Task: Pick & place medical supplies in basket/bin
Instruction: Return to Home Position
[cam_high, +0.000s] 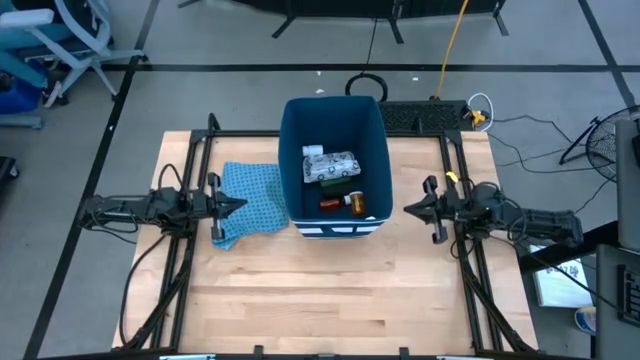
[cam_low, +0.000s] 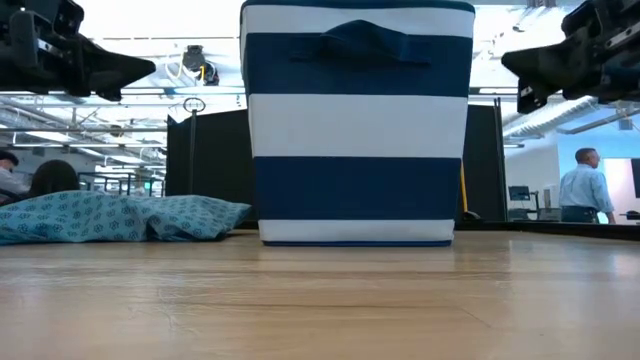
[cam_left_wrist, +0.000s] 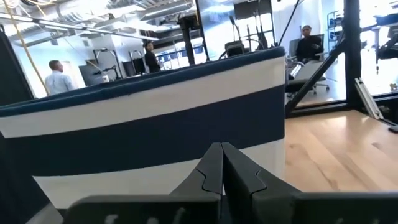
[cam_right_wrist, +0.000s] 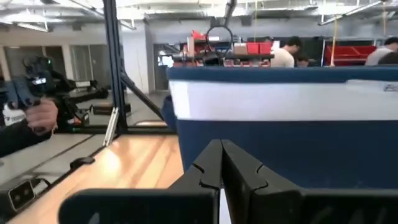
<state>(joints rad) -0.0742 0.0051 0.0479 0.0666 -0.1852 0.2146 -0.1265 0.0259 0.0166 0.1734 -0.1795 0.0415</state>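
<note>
The blue-and-white striped bin (cam_high: 333, 160) stands on the table's middle, toward the far side. Inside it lie the medical supplies: a white packet with dark print (cam_high: 329, 164), a dark oblong (cam_high: 340, 183), a red piece (cam_high: 331, 203) and an orange pill bottle (cam_high: 356, 204). My left gripper (cam_high: 240, 205) hangs shut to the bin's left, pointing at it, above the blue patterned cloth (cam_high: 250, 200). My right gripper (cam_high: 408, 210) hangs shut to the bin's right, pointing at its wall. Both hold nothing.
The blue patterned cloth (cam_low: 120, 217) lies crumpled on the table, left of the bin (cam_low: 357, 120). Black frame rails (cam_high: 470, 280) run along both table sides. Bare wood lies between the bin and the near edge. People show in the room beyond.
</note>
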